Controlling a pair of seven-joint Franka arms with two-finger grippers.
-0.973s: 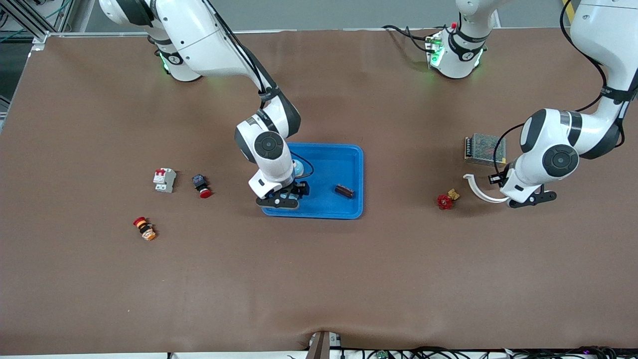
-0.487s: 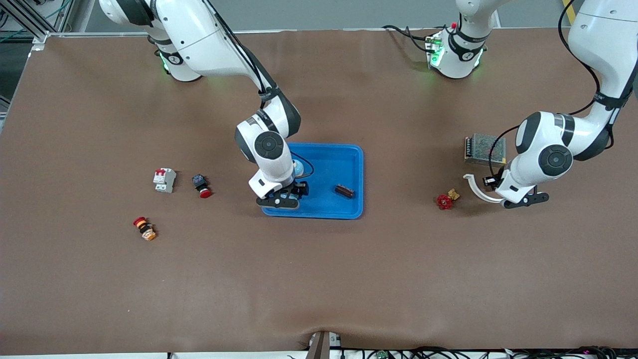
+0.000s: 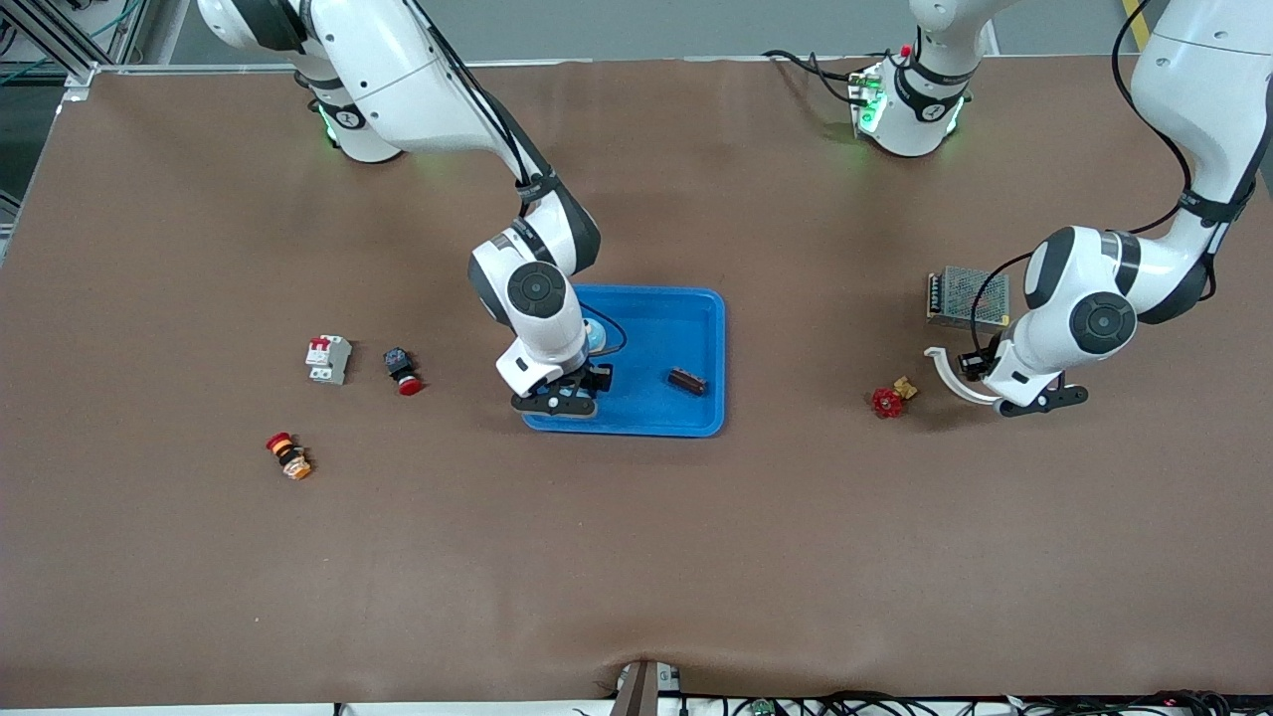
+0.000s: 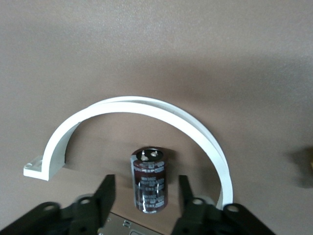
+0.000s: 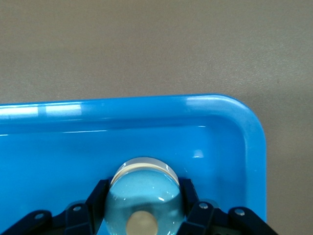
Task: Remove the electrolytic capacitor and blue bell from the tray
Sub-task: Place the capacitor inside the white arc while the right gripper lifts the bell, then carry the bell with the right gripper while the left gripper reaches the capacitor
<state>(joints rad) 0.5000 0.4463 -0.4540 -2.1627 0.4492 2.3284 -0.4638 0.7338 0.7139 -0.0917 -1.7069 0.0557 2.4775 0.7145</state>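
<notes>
A: Front view first, biggest thing down. How does the bench (image 3: 636, 557) look?

B: Brown, with the tray (image 3: 676, 423) near its middle. The right arm reaches down into the tray end toward its own side. The left arm is low over the bench toward its own end, well apart from the tray.

A: And the bell?

B: In the tray, close to a corner. In the right wrist view the bell (image 5: 144, 196) is a pale blue dome with a small button on top, and the right tool (image 5: 144, 210) has its fingers (image 5: 98, 198) pressed against both sides. It is closed on the bell. In the front view the right tool (image 3: 560, 395) sits low inside the tray, so I judge the bell is not lifted yet.

A: The capacitor?

B: Already out. The left wrist view shows the capacitor (image 4: 150, 178) standing upright on the bench, inside the curve of a white arc bracket (image 4: 132, 110). The left tool (image 4: 146, 198) straddles it with its fingers parted and a gap showing on each side, so it holds nothing. In the front view the left tool (image 3: 1029, 401) is by that bracket (image 3: 950, 376), near a mesh box (image 3: 967, 295) and a red valve (image 3: 888, 402).

A: So which step is this?

B: I'd say the capacitor is placed and the bell is just gripped. Next the right arm should lift straight up to clear the rim, then carry the bell out to bare bench. A dome could slip, so go slowly. The left arm only needs to rise without tipping the capacitor.

A: Anything else in the tray?

B: A small brown block (image 3: 687, 381), not ours.
</notes>
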